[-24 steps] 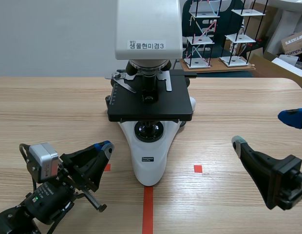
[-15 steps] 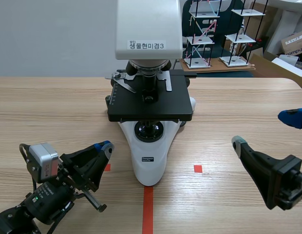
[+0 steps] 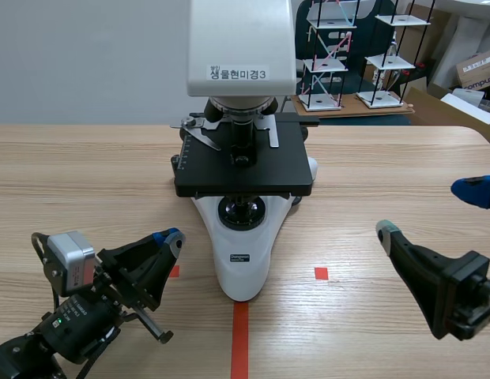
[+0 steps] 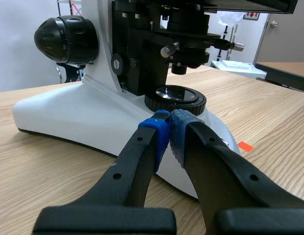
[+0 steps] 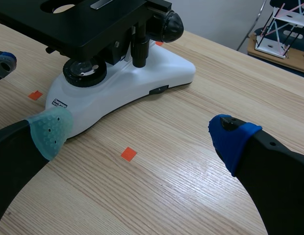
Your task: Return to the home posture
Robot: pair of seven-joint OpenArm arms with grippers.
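Fingers of your left gripper (image 4: 169, 128) press together on nothing, while your right gripper (image 5: 142, 134) gapes wide beside the microscope (image 3: 243, 264).

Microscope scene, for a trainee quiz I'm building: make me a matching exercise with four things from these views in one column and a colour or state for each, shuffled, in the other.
Things:
1. left tool
2. right tool
3. microscope base
4. microscope stage

Colours or states:
A. black
B. open, pads wide apart
C. white
D. shut, pads together

Pairs: 1-D, 2-B, 3-C, 4-A
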